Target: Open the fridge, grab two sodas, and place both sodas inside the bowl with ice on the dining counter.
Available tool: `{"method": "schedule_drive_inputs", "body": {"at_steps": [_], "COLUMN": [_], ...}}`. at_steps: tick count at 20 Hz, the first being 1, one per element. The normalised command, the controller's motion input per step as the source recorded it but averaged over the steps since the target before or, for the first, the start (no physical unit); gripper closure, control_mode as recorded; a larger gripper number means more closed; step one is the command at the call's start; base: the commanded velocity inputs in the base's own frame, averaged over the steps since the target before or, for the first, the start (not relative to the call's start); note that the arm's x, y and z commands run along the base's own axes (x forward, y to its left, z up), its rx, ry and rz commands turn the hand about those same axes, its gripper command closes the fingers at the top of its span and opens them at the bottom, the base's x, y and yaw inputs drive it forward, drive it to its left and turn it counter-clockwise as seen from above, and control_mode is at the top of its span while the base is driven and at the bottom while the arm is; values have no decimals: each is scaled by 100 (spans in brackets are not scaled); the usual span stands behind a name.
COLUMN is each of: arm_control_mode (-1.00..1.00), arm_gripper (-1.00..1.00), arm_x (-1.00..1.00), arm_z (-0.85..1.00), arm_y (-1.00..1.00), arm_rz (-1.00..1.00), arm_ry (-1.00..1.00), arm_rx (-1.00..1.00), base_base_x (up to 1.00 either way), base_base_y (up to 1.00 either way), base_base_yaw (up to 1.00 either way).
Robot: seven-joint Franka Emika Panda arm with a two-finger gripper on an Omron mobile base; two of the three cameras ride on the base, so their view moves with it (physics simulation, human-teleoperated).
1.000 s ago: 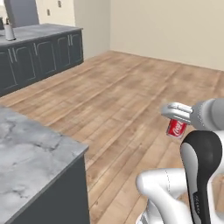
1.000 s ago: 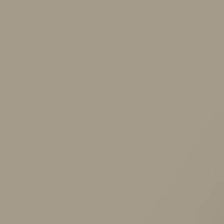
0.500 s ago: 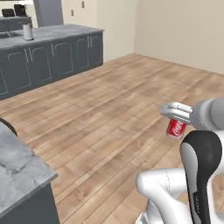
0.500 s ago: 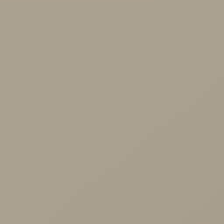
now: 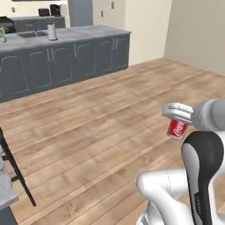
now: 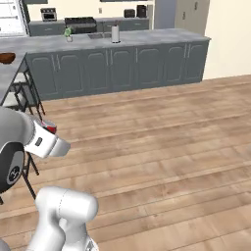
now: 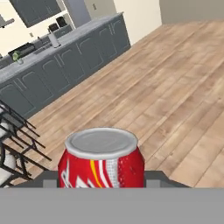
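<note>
Soda can (image 5: 177, 129) is red with a pale top, and the gripper (image 5: 177, 115) grasps it, holding it above the wooden floor (image 5: 101, 127). In the hand view you see the can (image 7: 101, 159) upright between the two fingers.

You are in the carrying step, I judge: one soda is in the hand and the base is travelling across the open floor. The dark reddish bowl (image 6: 7, 58) sits at the far left in the right base view, on the grey dining counter (image 6: 7, 76). Black stools (image 6: 22, 98) stand beside this counter. The long kitchen counter with grey cabinets (image 6: 122, 61) runs along the far side.

Next, you need to bring the base closer to the dining counter, then reach over the bowl and release the can inside. Whether ice is in the bowl I cannot tell.
</note>
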Motion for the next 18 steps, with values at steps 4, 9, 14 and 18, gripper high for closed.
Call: {"method": "schedule_drive_inputs", "body": {"at_steps": [4, 9, 14, 18], "arm_control_mode": [100, 100, 100, 100], "arm_gripper": [100, 100, 100, 100], "arm_x": [0, 0, 0, 0], "arm_z": [0, 0, 0, 0], "arm_y": [0, 0, 0, 0], "arm_rz": [0, 0, 0, 0], "arm_ry": [0, 0, 0, 0], "arm_rx": [0, 0, 0, 0], "base_base_x": [88, 91, 93, 94], "base_base_y": [-50, -49, -44, -39], "base_base_yaw": [38, 38, 40, 43]}}
